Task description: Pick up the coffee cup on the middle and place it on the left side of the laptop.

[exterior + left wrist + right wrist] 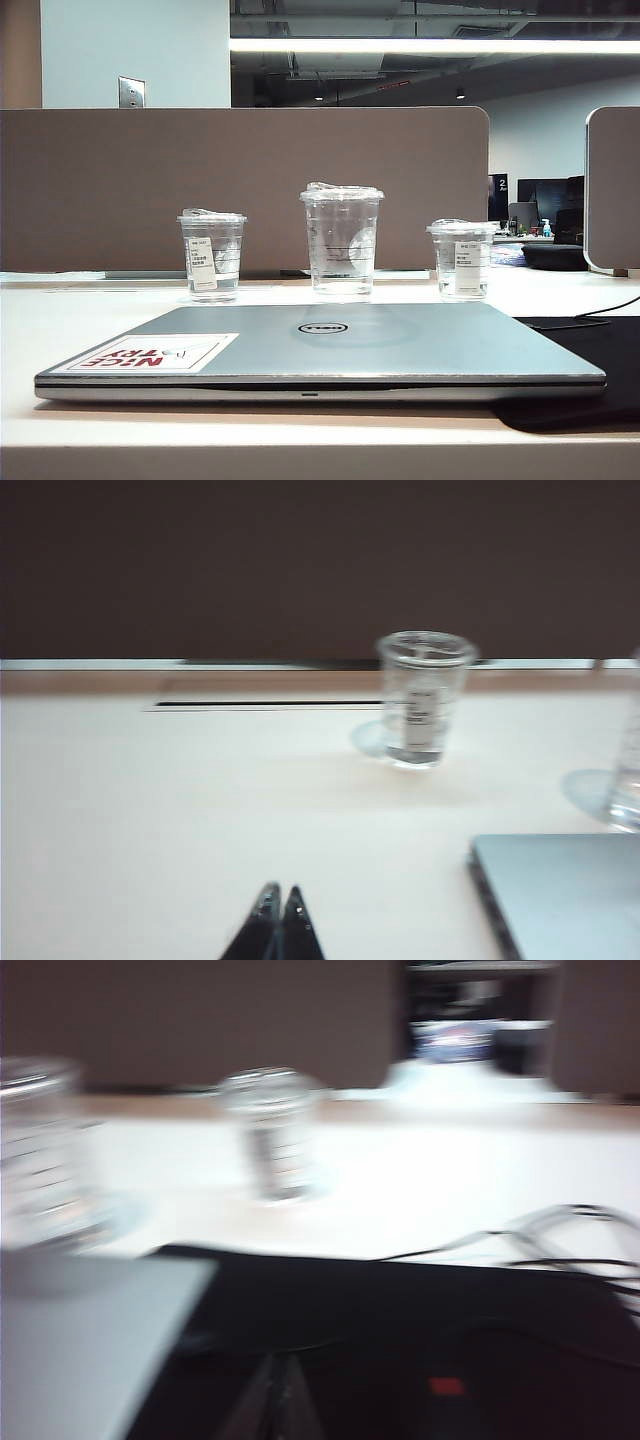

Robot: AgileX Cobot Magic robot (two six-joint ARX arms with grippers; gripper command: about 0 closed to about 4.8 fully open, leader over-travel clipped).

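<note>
Your left gripper [281,905], fingers together and empty, sits nearer the upright coffee cup [342,240], which stands beyond the laptop [330,350]; right gripper [280,1395] likewise pinched together.

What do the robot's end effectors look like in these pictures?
Little shows. The left end effector appears in the left wrist view as two slim, glossy black fingers tapering to pointed tips. The right end effector is a blurred dark pair of narrow fingers over a black mat. No cables, markings or arm bodies are visible; the exterior view shows no arm.
</note>
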